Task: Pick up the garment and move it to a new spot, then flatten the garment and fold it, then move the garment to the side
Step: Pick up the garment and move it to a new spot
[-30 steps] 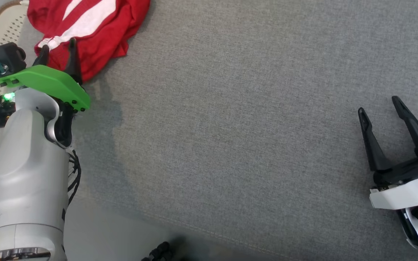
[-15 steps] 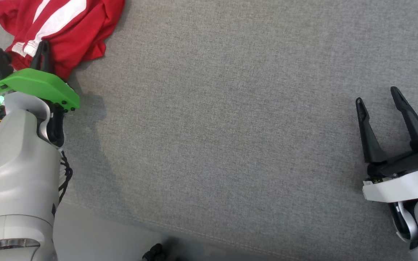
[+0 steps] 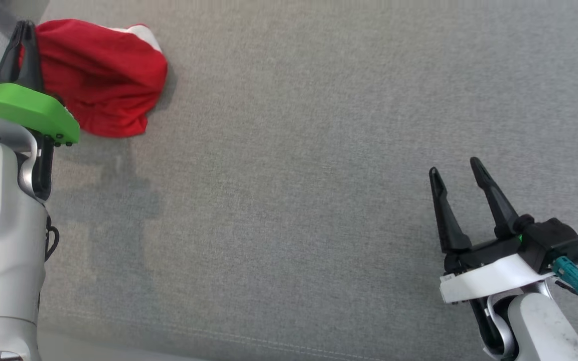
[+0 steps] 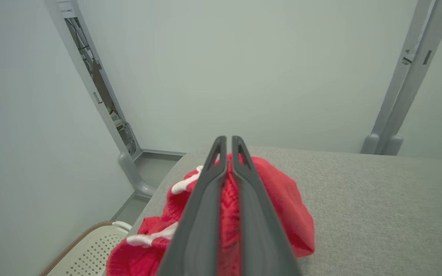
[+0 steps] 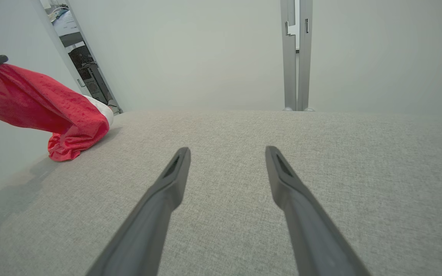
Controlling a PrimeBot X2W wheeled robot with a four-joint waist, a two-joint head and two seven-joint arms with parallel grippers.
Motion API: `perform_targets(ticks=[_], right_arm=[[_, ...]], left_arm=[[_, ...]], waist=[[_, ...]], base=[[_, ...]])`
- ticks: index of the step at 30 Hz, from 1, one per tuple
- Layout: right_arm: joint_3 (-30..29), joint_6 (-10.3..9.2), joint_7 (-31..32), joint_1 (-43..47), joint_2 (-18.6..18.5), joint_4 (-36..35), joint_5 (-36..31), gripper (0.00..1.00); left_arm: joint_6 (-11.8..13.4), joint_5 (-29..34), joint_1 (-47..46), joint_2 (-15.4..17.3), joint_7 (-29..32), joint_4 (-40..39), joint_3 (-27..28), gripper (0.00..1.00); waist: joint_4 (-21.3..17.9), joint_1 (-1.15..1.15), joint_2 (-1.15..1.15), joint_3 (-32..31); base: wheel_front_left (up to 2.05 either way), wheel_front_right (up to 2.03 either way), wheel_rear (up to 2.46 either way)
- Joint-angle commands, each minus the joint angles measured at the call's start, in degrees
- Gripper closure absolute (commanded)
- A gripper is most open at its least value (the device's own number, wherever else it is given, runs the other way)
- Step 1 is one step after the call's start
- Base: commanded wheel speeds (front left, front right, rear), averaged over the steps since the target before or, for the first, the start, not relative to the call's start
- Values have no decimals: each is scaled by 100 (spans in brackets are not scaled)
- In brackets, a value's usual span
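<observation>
The desk [image 3: 319, 175], covered in grey woven fabric, lies bare across nearly its whole width, leaving broad open room between the two arms and out to the robot's right. In the head view its near edge shows as a stitched seam low in the picture, and its left edge cuts the upper-left corner. From the left wrist the far left corner of the desk is just beyond the fingertips, with a grey post [image 4: 102, 103] standing off it, a second post [image 4: 409, 84] behind the far edge to the right, and a cream perforated panel [image 4: 86, 253] below the left edge. The red garment [image 3: 103, 80] with white trim sits bunched at that far left corner, close to both edges. The left gripper [image 3: 24, 24] is clamped tight on one end of it, red cloth squeezed between the fingers [image 4: 205, 214]. From the right wrist the garment [image 5: 33, 99] slopes from the raised, pinched end down to a lower end touching the desk [image 5: 320, 153]. Its long axis runs from the gripper toward the robot's right and nearer, white trim on the far side. The right gripper [image 3: 454, 168] hovers spread wide and empty, well apart from the garment, over bare fabric at the near right.
</observation>
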Motion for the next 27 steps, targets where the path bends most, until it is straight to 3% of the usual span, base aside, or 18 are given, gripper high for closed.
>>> perform_targets(ticks=[1, 7, 17, 22, 27], right_arm=[[32, -9, 2, 137, 83, 42, 25, 0], [105, -9, 1, 278, 282, 88, 37, 0], [61, -9, 2, 323, 416, 59, 48, 0], [16, -9, 2, 243, 469, 33, 54, 0], [-59, -9, 2, 153, 514, -16, 56, 0]], left_arm=[[-9, 32, 151, 88, 111, -229, -49, 100], [-3, -88, 467, 206, 754, -1481, -192, 100], [121, -403, 719, 35, 1853, -3422, -370, 100], [87, -417, 389, -172, 2073, -3915, -715, 100], [47, -450, 222, -396, 2178, -4053, -1145, 100]], waist=[[-801, 0, 0, -987], [-1567, 0, 0, -1498], [-2725, 0, 0, -1696], [-3068, 0, 0, -1552], [-3145, 0, 0, -1334]], base=[[0, 0, 0], [0, 0, 0], [0, 0, 0], [0, 0, 0], [0, 0, 0]])
